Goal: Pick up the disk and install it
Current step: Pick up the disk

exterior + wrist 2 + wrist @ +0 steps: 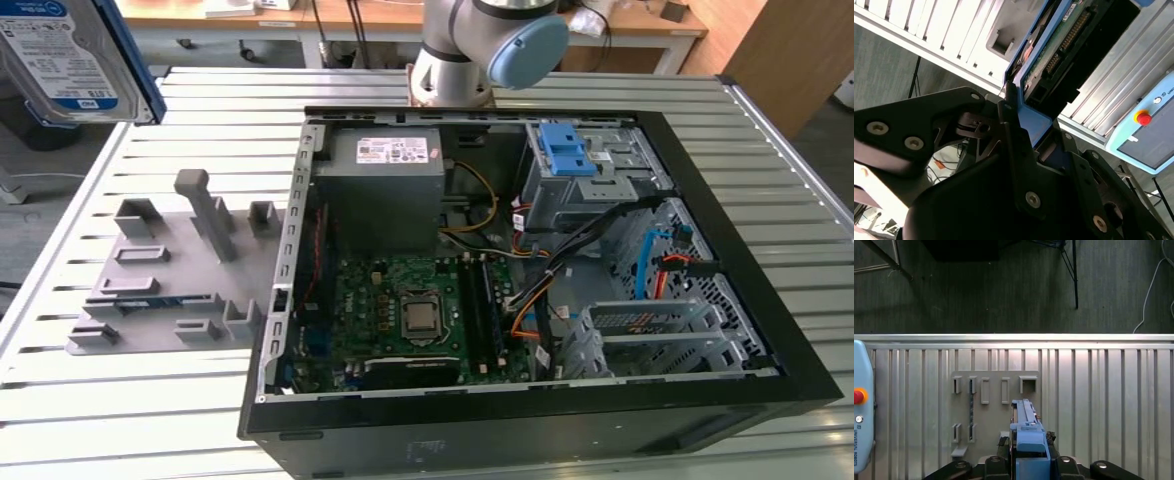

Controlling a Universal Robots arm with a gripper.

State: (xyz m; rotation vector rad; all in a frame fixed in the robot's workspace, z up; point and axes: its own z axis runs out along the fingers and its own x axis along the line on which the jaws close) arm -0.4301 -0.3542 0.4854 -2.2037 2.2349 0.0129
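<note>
We saw the jaws pinching the disk (1054, 57) by its blue frame, carrying it on edge in the air above the grey holder plate (174, 270) on the slatted desk (160, 410), well apart from the open computer case (534, 430).

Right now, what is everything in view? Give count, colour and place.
disk: one, silver with blue frame, held above the table
computer case: one, black, open, on the table
power supply: one, grey, inside the case
motherboard: one, green, inside the case
fixture plate: one, grey, on the table beside the case
table: one, silver, slatted
pendant: one, light blue, red button, by the table
arm: one, grey, past the case in the exterior view
gripper: one, black, shut on the disk
</note>
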